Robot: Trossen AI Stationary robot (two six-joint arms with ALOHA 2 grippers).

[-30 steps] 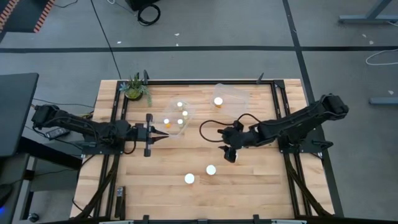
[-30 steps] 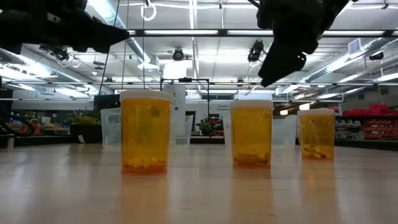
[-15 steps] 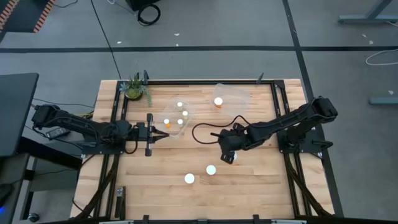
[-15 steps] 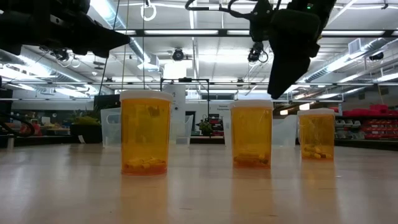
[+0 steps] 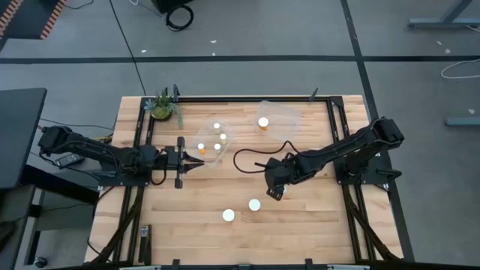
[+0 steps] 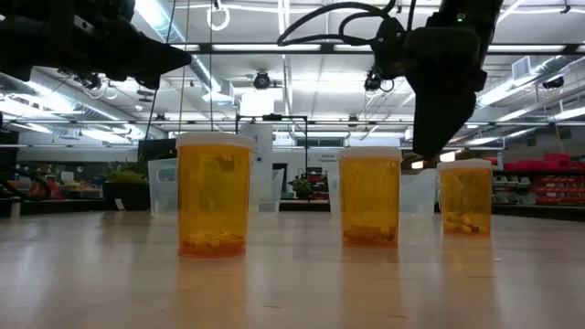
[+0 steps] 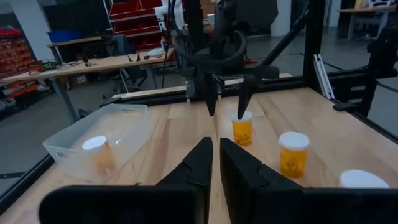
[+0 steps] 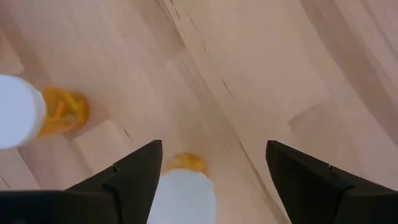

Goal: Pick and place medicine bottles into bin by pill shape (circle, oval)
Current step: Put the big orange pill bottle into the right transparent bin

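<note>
Three amber medicine bottles with white caps stand upright on the wooden table. One is nearest the near edge and one is beside it. The third is below my right gripper. That gripper is open and points down; its fingers stand on either side of this bottle's cap, just above it. My left gripper is shut and empty. It hovers level beside the left clear bin, which holds four bottles. The right clear bin holds one bottle.
A green potted plant stands at the far left corner. Black frame rails run along the table's left and right sides. A black cable loops off my right arm above the table's middle. Bare wood lies toward the near edge.
My right gripper has come down over the third bottle and shifted slightly toward the near edge, tipping to point more steeply down. The bottles and my left arm have kept still.
</note>
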